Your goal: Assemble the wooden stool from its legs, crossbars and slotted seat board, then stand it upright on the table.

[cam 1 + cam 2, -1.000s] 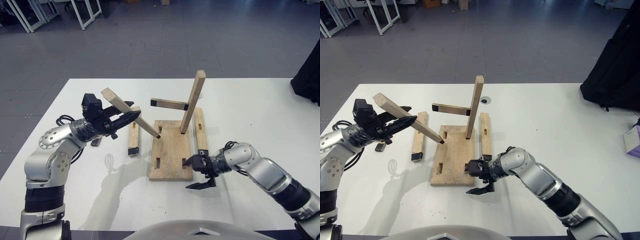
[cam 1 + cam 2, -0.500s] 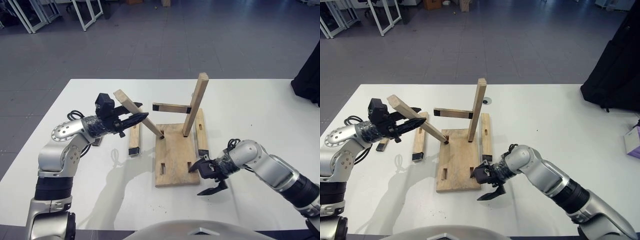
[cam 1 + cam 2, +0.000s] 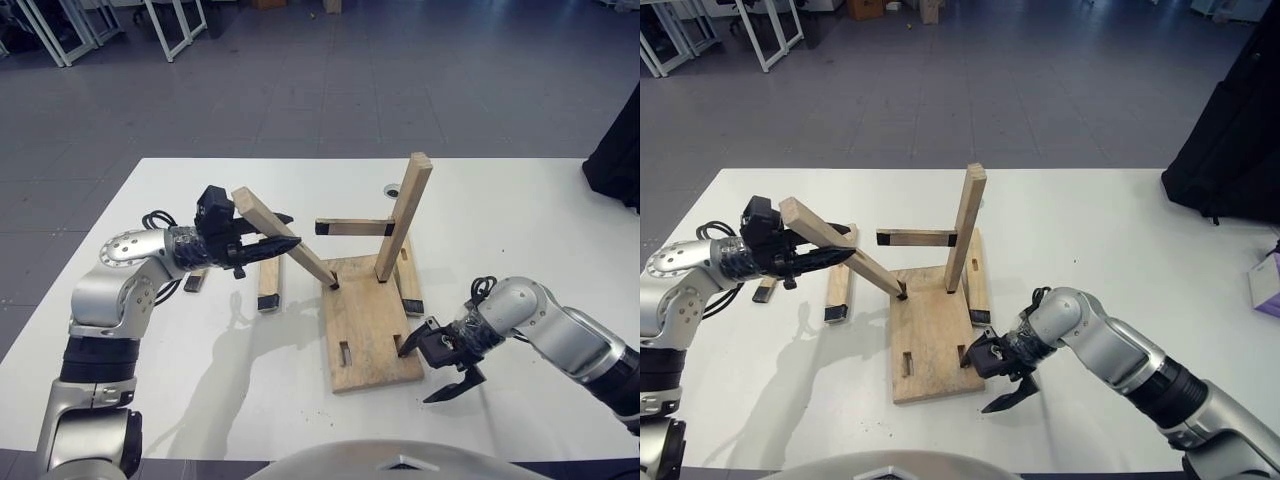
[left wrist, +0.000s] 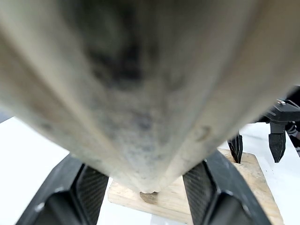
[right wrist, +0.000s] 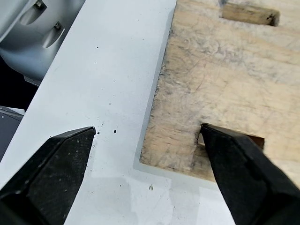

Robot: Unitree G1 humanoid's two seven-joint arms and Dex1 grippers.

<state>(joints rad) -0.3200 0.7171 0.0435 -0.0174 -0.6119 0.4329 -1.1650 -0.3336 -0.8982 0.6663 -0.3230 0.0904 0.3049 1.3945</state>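
Blurred leg (image 4: 140, 84), ends cropped

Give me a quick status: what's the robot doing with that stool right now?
Left fingers shut on leg, tip at seat board slot. Right fingers open, straddling board's near corner. Another leg with crossbar stands upright; nothing in the way.

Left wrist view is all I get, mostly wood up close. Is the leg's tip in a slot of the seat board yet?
Observer: The held leg leans steeply; its tip meets the seat board at the far left slot, depth unclear.
Operator: Anything else standing?
Observer: One upright leg at the far right slot, a crossbar jutting from it leftward.
Operator: Spare parts?
Observer: Two loose pieces lie flat left of the board, another piece along its right edge.
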